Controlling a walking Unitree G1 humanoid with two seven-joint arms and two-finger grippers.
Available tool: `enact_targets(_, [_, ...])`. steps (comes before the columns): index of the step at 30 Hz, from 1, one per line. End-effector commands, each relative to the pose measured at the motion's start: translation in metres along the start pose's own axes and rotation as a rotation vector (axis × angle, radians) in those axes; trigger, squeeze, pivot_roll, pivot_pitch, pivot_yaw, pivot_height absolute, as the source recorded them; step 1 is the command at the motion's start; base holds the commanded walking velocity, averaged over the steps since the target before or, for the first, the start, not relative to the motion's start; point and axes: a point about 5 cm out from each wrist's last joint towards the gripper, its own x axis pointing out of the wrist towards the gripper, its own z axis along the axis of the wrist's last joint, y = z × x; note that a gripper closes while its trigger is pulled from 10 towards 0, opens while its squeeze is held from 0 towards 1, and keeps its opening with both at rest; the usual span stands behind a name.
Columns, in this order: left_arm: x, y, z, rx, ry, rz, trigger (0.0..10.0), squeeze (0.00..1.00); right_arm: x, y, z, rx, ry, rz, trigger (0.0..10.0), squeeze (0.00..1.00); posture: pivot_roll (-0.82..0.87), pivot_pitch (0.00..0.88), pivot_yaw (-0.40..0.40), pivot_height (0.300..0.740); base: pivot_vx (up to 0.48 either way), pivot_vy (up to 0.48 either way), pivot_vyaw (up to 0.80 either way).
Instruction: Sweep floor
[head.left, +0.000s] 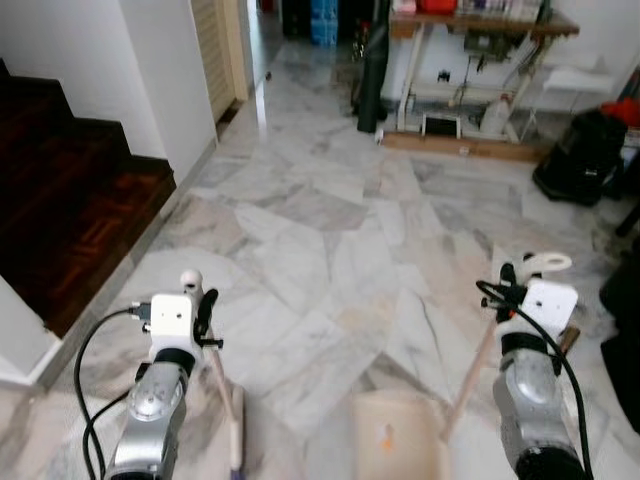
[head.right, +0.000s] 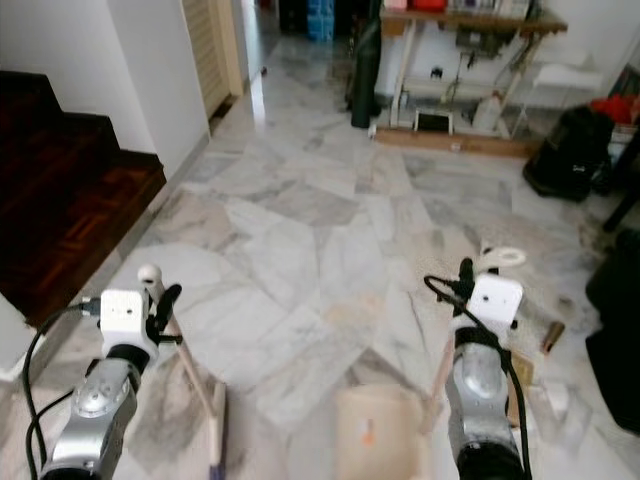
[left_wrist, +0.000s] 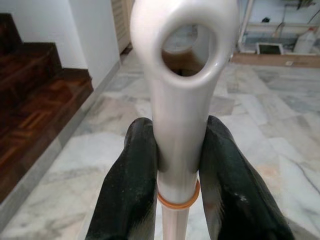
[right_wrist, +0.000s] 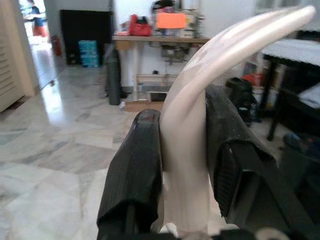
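Polished grey-white marble floor (head.left: 330, 250) spreads out ahead of you, its slabs cut in irregular veined shapes, with dark glossy wooden stairs (head.left: 70, 215) at your left and a wooden workbench (head.left: 480, 60) far across the room. Your left gripper (left_wrist: 182, 165) has its two matte black fingers (left_wrist: 131, 190) clamped around the smooth pale plastic handle of the broom (left_wrist: 182, 100), just above an orange ring; the handle ends in a rounded loop with an oval hole. Its stick slants down to the floor beside your left arm. Your right gripper (right_wrist: 182, 165) pinches the curved, glossy cream handle of the dustpan (head.left: 395, 440), whose flat beige pan rests on the marble between your arms, on a thin wooden shaft.
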Motion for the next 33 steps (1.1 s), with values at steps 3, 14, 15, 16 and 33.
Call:
enact_targets(3, [0.007,-0.0012,0.0109,0.014,-0.049,-0.007,10.0,0.0,0.0005,-0.0021,0.0046,0.019,-0.033,-0.018,10.0,0.0,0.04,0.0,-0.023,0.74,0.331,0.0,0.0])
enact_targets(14, [0.0109,-0.0003,0.0104,0.018,-0.051,-0.018,10.0,0.0,0.0028,-0.0031,0.0044,0.028,-0.035,-0.033,10.0,0.0,0.02,0.0,-0.003,0.74,0.33,0.0,0.0])
enact_targets(15, [0.0117,-0.0003,0.011,0.018,-0.053,-0.019,10.0,0.0,0.0032,-0.0026,0.0047,0.03,-0.037,-0.031,10.0,0.0,0.02,0.0,-0.003,0.74,0.33,0.0,0.0])
enact_targets(16, [0.0122,-0.0003,0.0114,0.019,-0.054,-0.019,10.0,0.0,0.0034,-0.0023,0.005,0.032,-0.038,-0.031,10.0,0.0,0.02,0.0,-0.003,0.74,0.33,0.0,0.0])
enact_targets(33, [0.015,-0.0027,0.0108,0.017,-0.058,-0.034,10.0,0.0,0.0028,-0.0014,0.0042,0.041,-0.037,-0.019,10.0,0.0,0.0,0.0,0.008,0.74,0.33,0.0,0.0])
